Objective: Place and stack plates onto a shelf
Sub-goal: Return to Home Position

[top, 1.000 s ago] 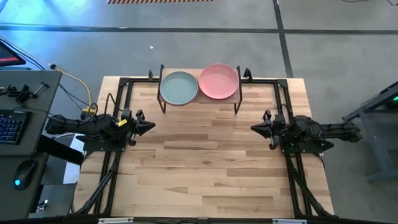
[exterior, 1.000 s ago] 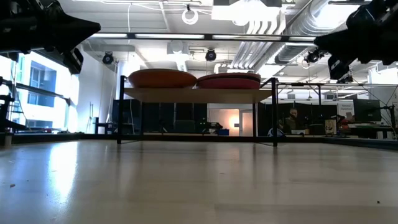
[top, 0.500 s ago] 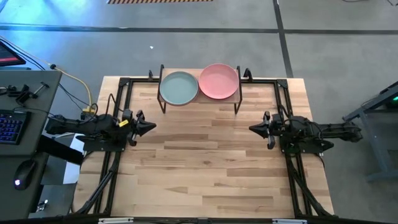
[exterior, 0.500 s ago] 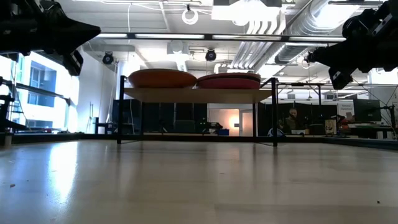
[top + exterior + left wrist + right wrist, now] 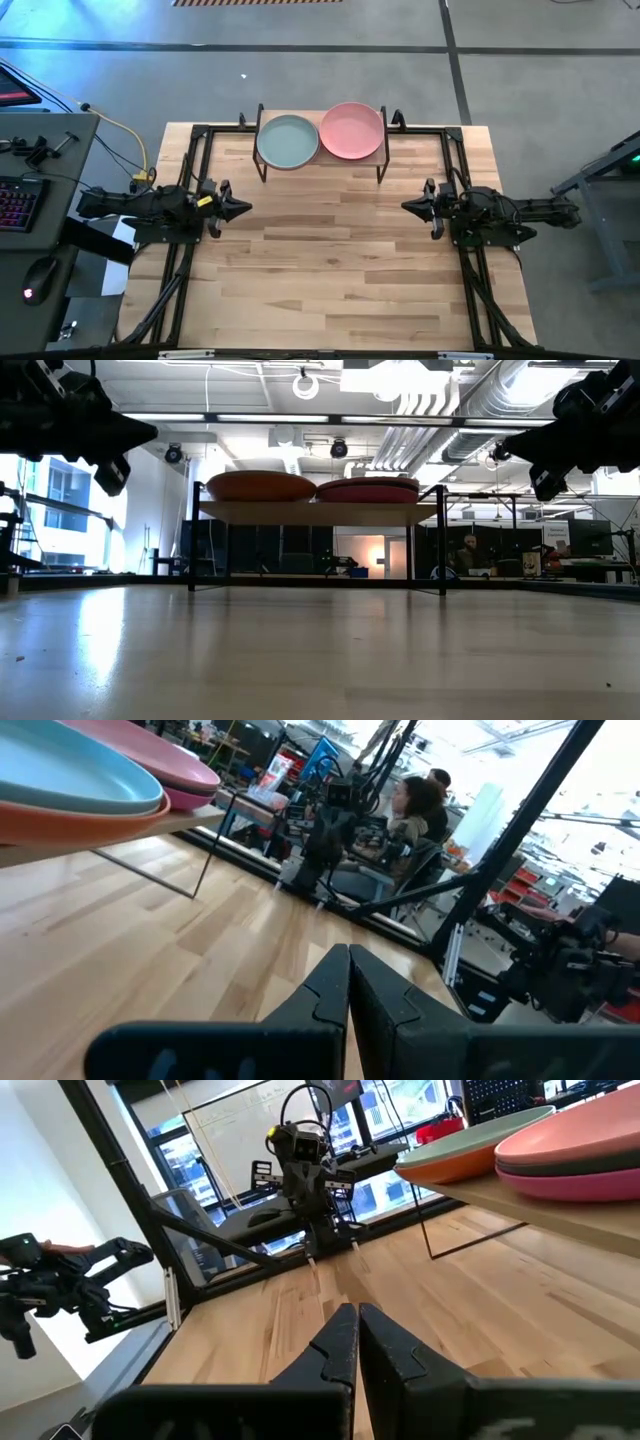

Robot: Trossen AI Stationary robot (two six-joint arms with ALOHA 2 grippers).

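The shelf (image 5: 320, 513) stands at the table's far edge on thin black legs. Two stacks of plates rest on its wood top. The left stack shows a pale teal plate (image 5: 287, 141) on a terracotta orange one (image 5: 60, 820). The right stack shows a salmon pink plate (image 5: 352, 130) over a dark grey one (image 5: 590, 1168) and a magenta one (image 5: 600, 1184). My left gripper (image 5: 247, 208) hovers shut over the table's left side, and my right gripper (image 5: 404, 207) hovers shut over its right side. Both are nearer than the shelf, pointing at each other.
The butcher-block tabletop (image 5: 330, 270) lies bare between and in front of the arms. Black frame rails (image 5: 190, 160) run along the table's left and right sides. A desk with a keyboard (image 5: 15, 200) stands left of the table. A seated person (image 5: 420, 805) shows beyond the table.
My right gripper has dipped a little in the low view and then held. My left gripper has also sunk slightly in the last half second. Both have stayed shut, and the plates have not moved.
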